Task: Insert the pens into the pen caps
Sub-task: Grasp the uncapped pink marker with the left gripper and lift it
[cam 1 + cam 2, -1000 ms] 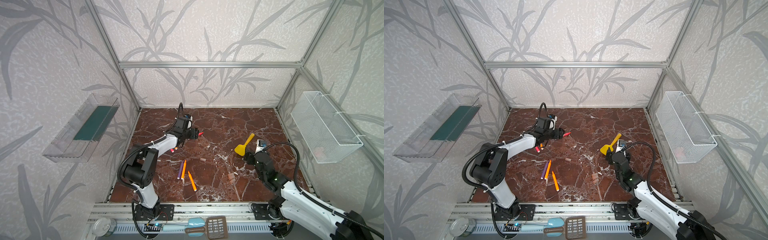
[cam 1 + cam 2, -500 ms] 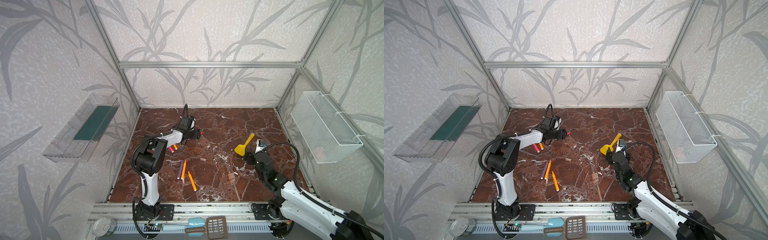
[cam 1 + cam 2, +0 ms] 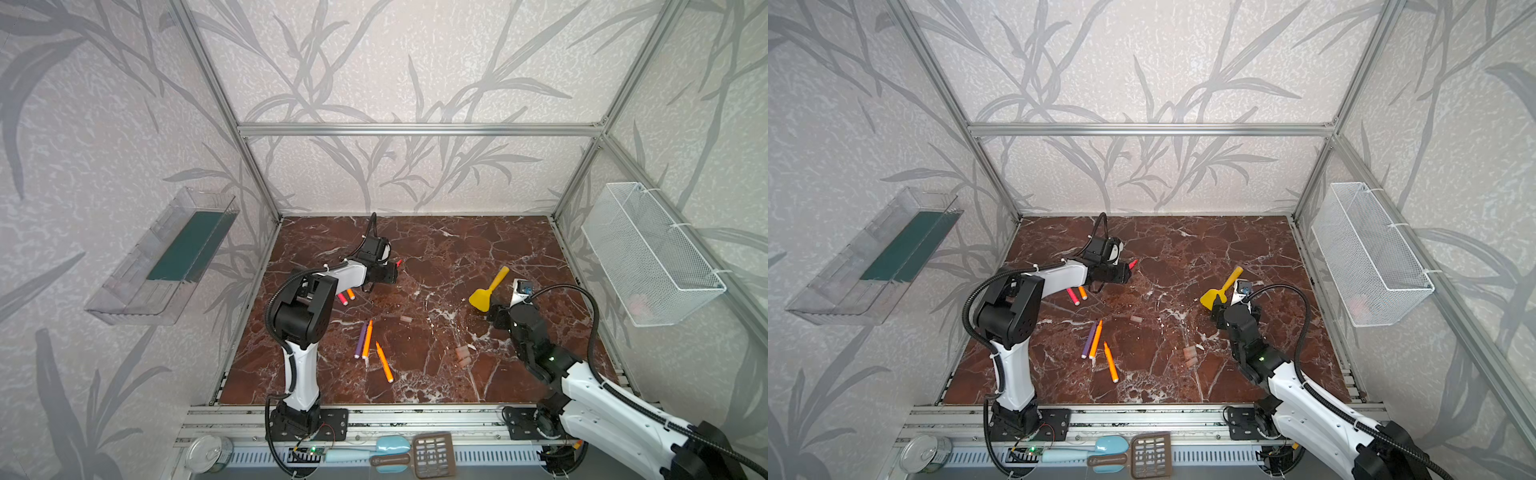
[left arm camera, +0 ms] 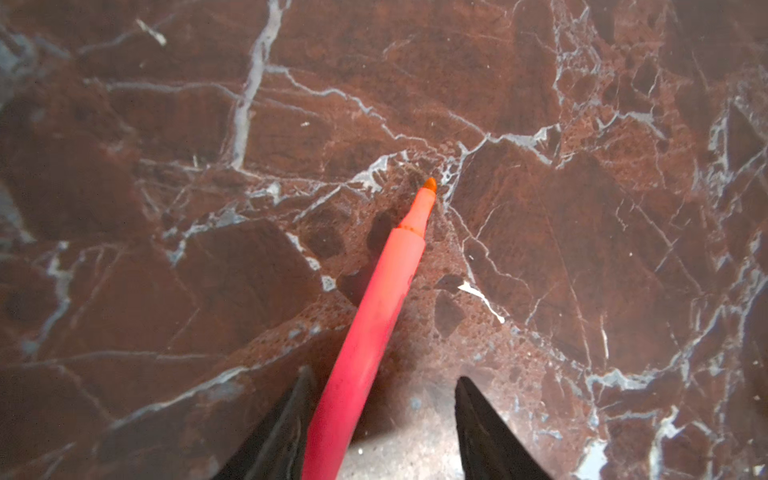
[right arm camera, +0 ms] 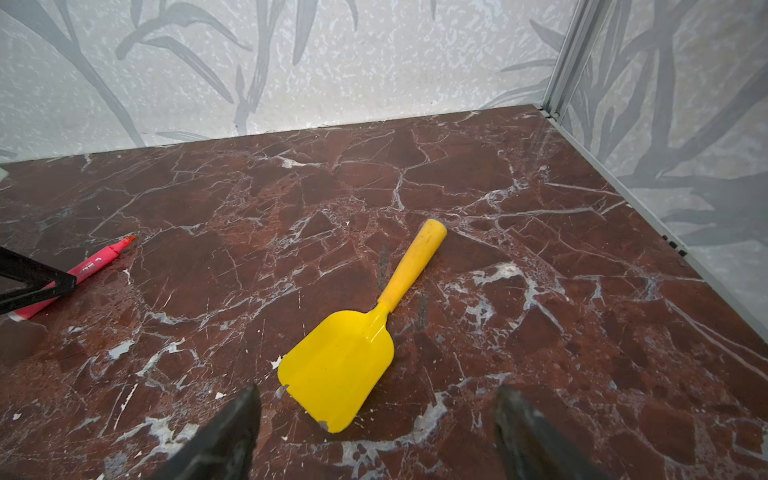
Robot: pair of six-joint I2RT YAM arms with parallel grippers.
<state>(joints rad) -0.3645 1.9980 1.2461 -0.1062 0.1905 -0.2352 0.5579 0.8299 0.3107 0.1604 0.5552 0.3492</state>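
Quick status from my side. My left pincer is down low over the far-left part of the marble table, with a red-pink pen running lengthwise between its fingers. One finger sits right against the barrel and the other has a clear gap to it, so nothing is clamped: the jaws just stand apart around the pen. Its orange tip points away from my wrist, and in the right wrist view the pen looks to be lying flat on the table.

A second red-pink pen and an orange pen poke out side by side from under my left forearm. Nearer the front, a purple pen and a second orange pen lie touching along their lengths, with a third orange pen just beside them.

One pen cap lies alone near the middle. A small cluster of caps sits further right, well apart from any pen.

My right pincer is spread wide with nothing in it, low and just in front of the blade of a yellow spatula lying flat on the table.
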